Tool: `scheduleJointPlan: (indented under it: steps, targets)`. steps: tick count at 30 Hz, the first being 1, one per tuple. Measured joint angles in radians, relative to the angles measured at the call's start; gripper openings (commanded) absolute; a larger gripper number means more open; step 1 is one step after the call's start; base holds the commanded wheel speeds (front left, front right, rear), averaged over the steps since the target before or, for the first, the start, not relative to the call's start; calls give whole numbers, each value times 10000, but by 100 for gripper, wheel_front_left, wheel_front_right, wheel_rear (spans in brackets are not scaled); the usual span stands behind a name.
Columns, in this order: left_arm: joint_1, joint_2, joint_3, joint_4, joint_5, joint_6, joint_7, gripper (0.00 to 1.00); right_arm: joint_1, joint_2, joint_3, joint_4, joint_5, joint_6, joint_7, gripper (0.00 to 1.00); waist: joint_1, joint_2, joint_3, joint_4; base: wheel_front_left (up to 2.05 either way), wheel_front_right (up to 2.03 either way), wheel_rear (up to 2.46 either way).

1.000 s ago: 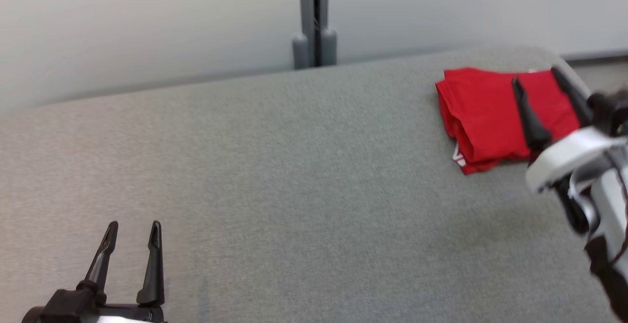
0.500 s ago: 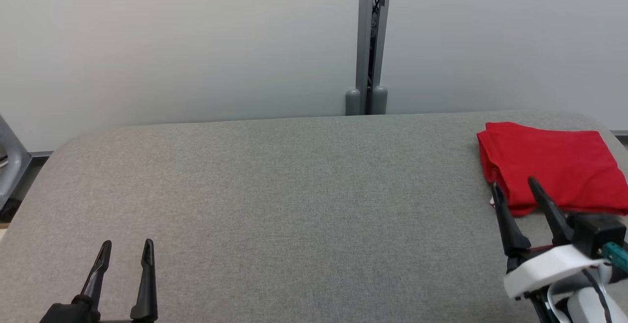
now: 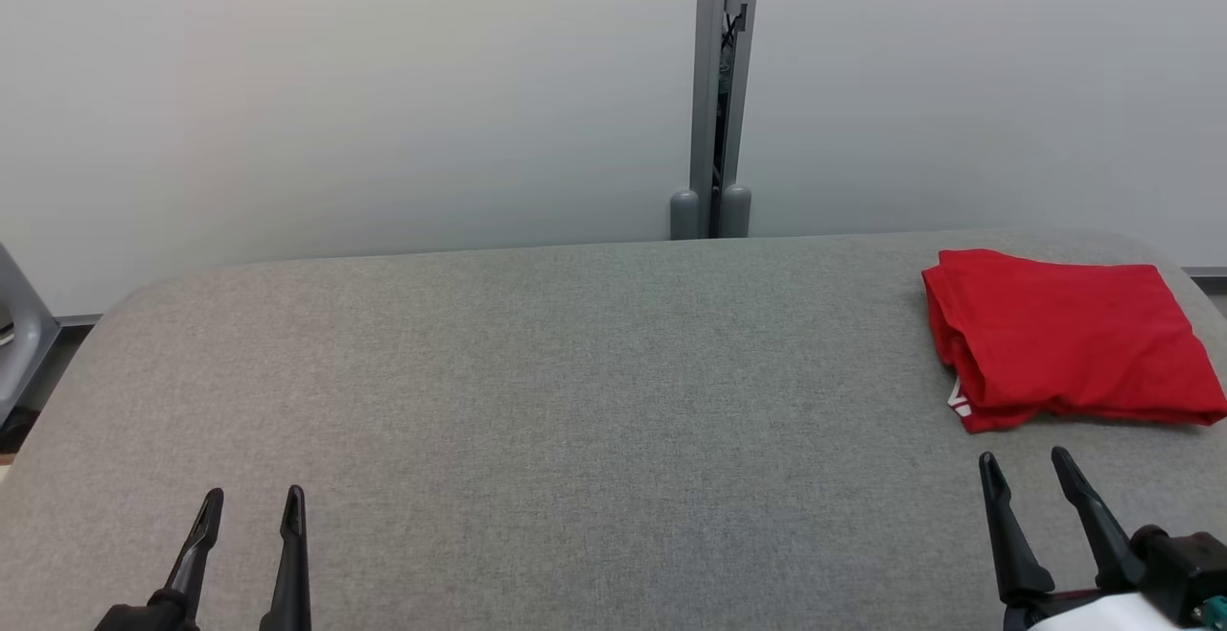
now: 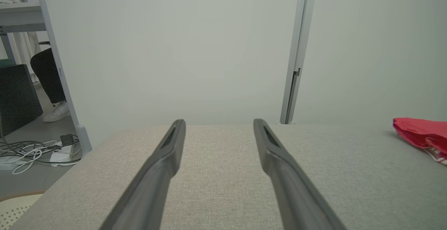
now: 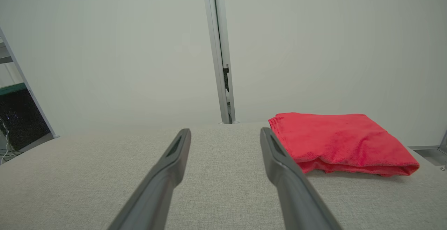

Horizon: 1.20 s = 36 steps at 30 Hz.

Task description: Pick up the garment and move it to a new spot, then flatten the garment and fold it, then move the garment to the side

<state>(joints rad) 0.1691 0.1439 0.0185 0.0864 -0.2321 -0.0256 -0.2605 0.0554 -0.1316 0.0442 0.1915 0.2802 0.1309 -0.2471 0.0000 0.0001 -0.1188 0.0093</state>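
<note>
A red garment (image 3: 1064, 338) lies folded into a rough rectangle at the far right corner of the grey, cloth-covered table (image 3: 575, 401). Its folded layers bunch along its left edge, and a bit of white trim peeks out at its near left corner. Its right edge sits close to the table's rounded right end.

The right hand (image 3: 1024, 455) is over the near right part of the table, just short of the garment's near edge and apart from it. Its two long dark fingers point toward the far side, stand spread wide and hold nothing. From the right wrist view the garment lies ahead and to the right of the fingers, flat on the table with a soft fold at its near side.

The left hand (image 3: 254, 494) is over the near left part of the table, well apart from the garment. Its fingers are also spread wide, with nothing between them.

Behind the table stands a pale wall (image 3: 335, 84) of two panels, joined by a grey upright post (image 3: 714, 84) with a dark gap down its middle. From the left wrist view, past the table's left end, a tangle of white and dark cables (image 4: 31, 151) lies on the floor, and a person's leg (image 4: 47, 72) in dark trousers ends in a white shoe (image 4: 56, 113).
</note>
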Motion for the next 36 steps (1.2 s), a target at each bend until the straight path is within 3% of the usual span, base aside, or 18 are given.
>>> scheduleJointPlan:
  steps: [27,28,36]
  targets:
    - [138,42,-219,447,-58,180,10,100,360,267,-341,-150,-119,0,174,100,0,0,70,-269,0,0,0]
    - [142,8,-226,523,-59,180,25,0,377,290,-336,-86,-113,0,176,0,0,0,70,-269,0,0,0]
    - [311,-309,-224,1110,-807,127,360,0,660,514,-360,433,633,0,410,0,0,0,116,-262,0,0,0]
